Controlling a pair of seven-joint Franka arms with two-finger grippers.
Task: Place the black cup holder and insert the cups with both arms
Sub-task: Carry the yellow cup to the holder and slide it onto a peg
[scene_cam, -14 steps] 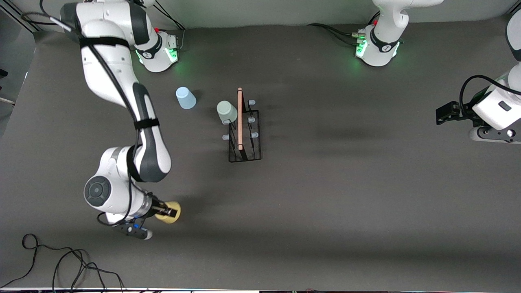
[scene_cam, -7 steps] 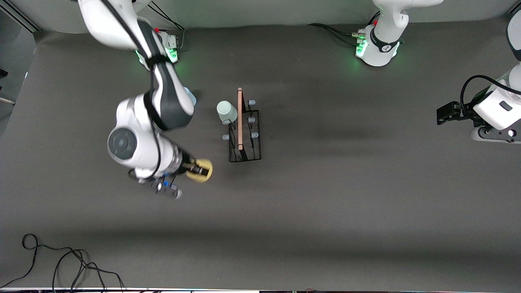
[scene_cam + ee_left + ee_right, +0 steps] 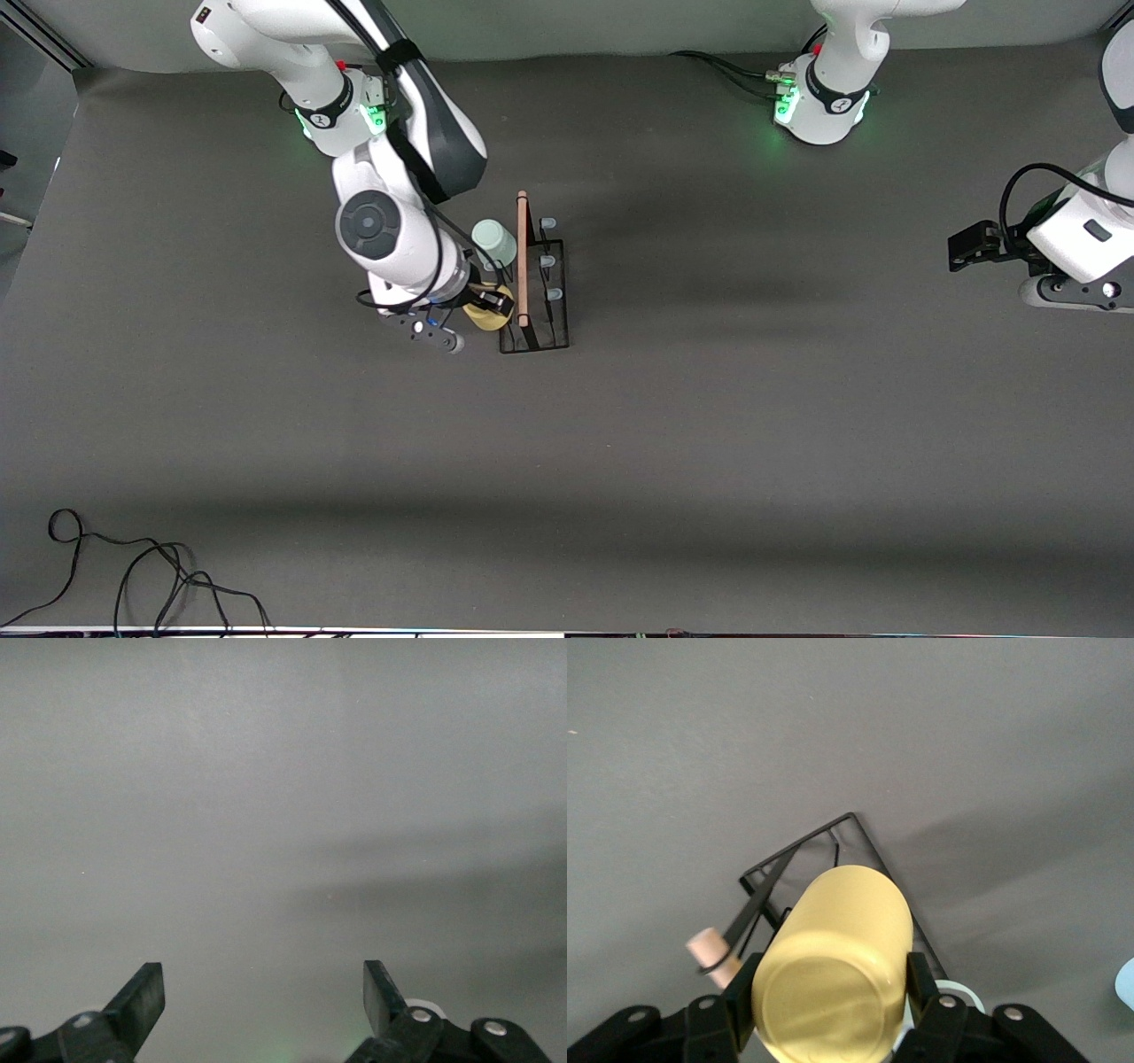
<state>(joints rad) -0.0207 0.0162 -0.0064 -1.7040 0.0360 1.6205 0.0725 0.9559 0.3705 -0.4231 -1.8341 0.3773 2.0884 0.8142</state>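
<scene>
The dark grey surface [image 3: 753, 425] fills most of what I can see, with loose black cables [image 3: 133, 576] curled at its near edge toward the right arm's end.

The right arm [image 3: 390, 221] reaches out from its green-lit base and bends down over the middle of the surface. The left arm [image 3: 1076, 239] waits folded at its own end, well apart from everything else.

The black cup holder [image 3: 534, 297] stands upright near the middle of the surface, its light wooden rod handle [image 3: 523, 257] running along the top and pale-blue-tipped pegs [image 3: 548, 263] sticking out from its sides. From the right wrist view the wire frame [image 3: 833, 850] sits just under the held cup.

The pale green cup [image 3: 493, 243] sits on a peg at the end of the holder farther from the front camera, on the side toward the right arm. The yellow cup [image 3: 487, 315] is up in the air right against the same side of the holder, over its nearer end. In the right wrist view a sliver of pale blue [image 3: 1127, 985] shows at the picture's edge; I cannot tell what it is.

The right gripper [image 3: 492, 304] has its fingers [image 3: 740, 988] clamped on either side of the yellow cup [image 3: 837, 966]. The left gripper [image 3: 970, 245] hangs over bare surface at the left arm's end, its fingers [image 3: 142, 997] spread wide apart with nothing between them.
</scene>
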